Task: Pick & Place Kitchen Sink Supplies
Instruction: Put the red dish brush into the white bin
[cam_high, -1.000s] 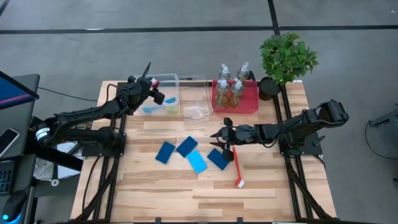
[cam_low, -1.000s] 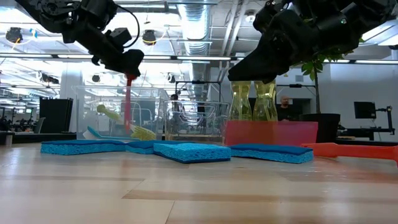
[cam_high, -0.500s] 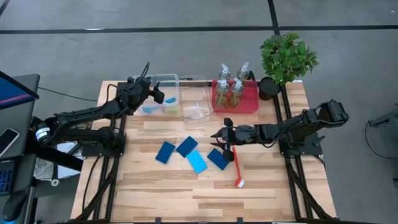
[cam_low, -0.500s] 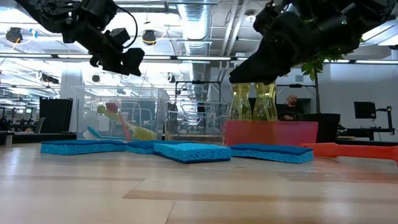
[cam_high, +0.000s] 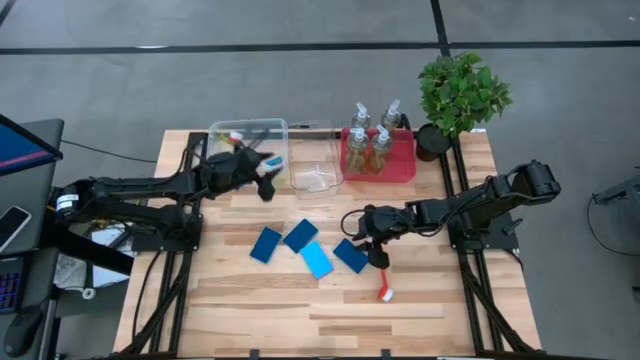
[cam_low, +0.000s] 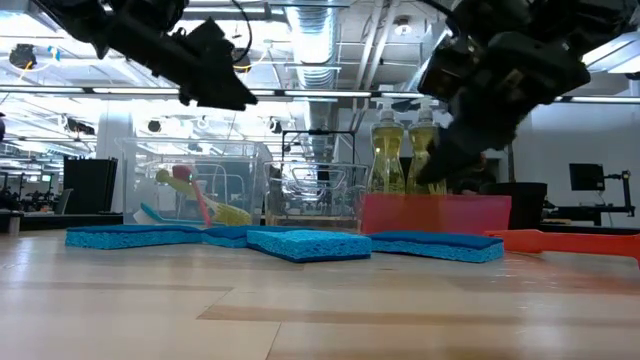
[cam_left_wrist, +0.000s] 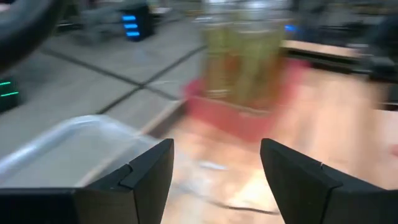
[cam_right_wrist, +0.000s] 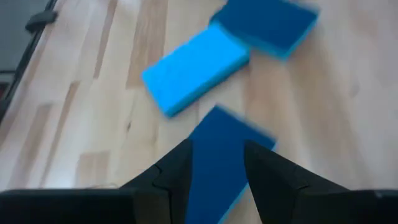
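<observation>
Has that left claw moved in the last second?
Yes. The left gripper has swung off the clear bin, toward the blue sponges, open and empty.

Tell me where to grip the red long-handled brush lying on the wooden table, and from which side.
Grip the red long-handled brush on the bare handle between the right gripper and its head, coming straight down from above with the fingers across the handle. It lies flat on the table, its slim handle running towards the front edge, so only a top-down pinch looks workable. The nearest dark blue flat sponge leaves that stretch free.

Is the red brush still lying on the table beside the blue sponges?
Yes, the red brush lies flat on the wood, right beside the nearest blue sponge.
</observation>
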